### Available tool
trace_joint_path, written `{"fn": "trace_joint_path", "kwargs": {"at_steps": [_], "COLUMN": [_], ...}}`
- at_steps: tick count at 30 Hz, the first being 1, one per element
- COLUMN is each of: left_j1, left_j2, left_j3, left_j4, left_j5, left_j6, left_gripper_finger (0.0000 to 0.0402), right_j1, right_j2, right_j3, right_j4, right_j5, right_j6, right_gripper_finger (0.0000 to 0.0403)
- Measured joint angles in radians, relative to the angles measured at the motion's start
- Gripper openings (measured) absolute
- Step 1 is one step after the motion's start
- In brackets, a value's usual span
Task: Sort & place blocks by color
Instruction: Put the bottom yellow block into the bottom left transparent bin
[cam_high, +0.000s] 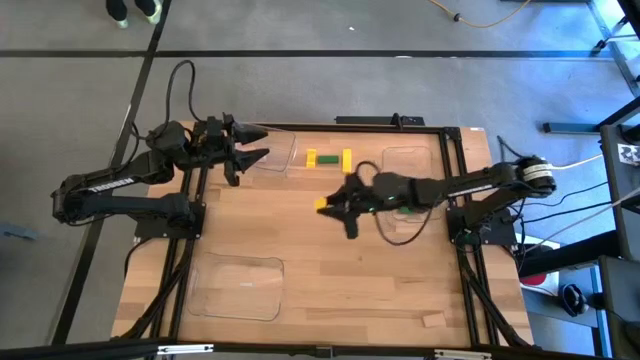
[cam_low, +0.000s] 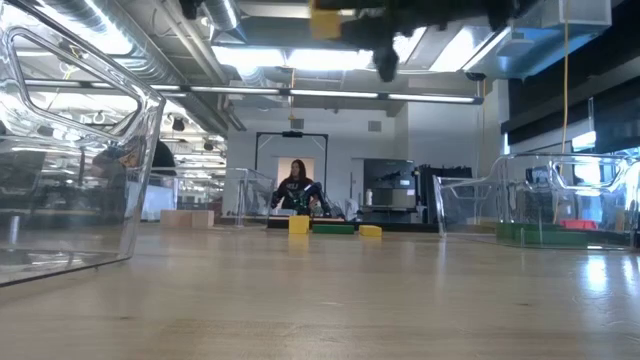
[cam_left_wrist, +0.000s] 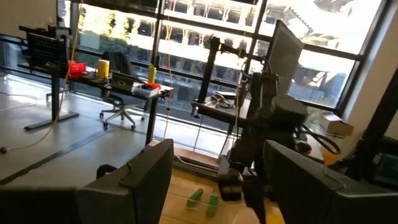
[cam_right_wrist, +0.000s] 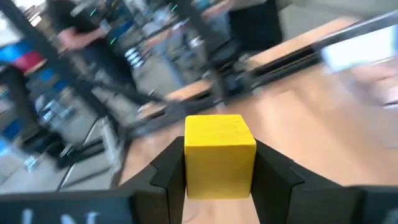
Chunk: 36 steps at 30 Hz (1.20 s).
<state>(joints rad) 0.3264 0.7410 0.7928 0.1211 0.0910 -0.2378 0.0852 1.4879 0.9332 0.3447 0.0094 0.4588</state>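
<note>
Blocks are what this is about, and right now one yellow block is up in the air, clamped between the jaws of the right gripper over the middle of the tabletop. The wrist view shows it sitting square between the two dark fingers, so the hold looks decent.

Going big to small: the wooden tabletop carries three clear trays. One sits near the front left, one at the back left just under the left gripper, and one on the right that seems to have green pieces in it, going by the low view. The left gripper just waits back there with its jaws apart, holding nothing. Between the back trays lie two yellow blocks and with a green block between them.

For the step in hand, I'd say keep the block level while carrying it, stay high enough to clear the tray walls, and only let go once it's low inside whichever tray is meant for yellow. Which one that is, I can't tell from here. Dropping from height would probably make it bounce out.

Room-wise: grey floor around the frame, cables trailing off to the right, big windows, desks and office chairs, and a person sitting far behind the table.
</note>
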Motion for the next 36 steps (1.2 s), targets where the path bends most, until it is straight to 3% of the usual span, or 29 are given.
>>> {"fn": "trace_joint_path", "kwargs": {"at_steps": [7, 17, 25, 32, 36], "left_j1": [0.000, 0.000, 0.000, 0.000, 0.000], "left_j2": [0.000, -0.002, -0.002, -0.002, -0.002], "left_j3": [0.000, 0.000, 0.000, 0.000, 0.000], "left_j4": [0.000, 0.001, 0.001, 0.002, 0.004], "left_j5": [-0.004, 0.005, 0.006, 0.006, 0.007], "left_j6": [-0.022, -0.022, -0.025, -0.026, -0.024], "left_gripper_finger": [0.0241, 0.0241, 0.0241, 0.0241, 0.0241], "right_j1": [0.108, 0.172, 0.203, 0.220, 0.221], "right_j2": [0.276, 0.574, 0.716, 0.766, 0.766], "right_j3": [0.256, 0.585, 0.701, 0.713, 0.713], "right_j4": [-0.067, -0.111, -0.113, -0.133, -0.146], "right_j5": [-0.114, -0.041, -0.027, 0.021, 0.027], "right_j6": [-0.076, -0.020, 0.066, 0.120, 0.119], "right_gripper_finger": [0.0133, 0.0133, 0.0133, 0.0133, 0.0166]}}
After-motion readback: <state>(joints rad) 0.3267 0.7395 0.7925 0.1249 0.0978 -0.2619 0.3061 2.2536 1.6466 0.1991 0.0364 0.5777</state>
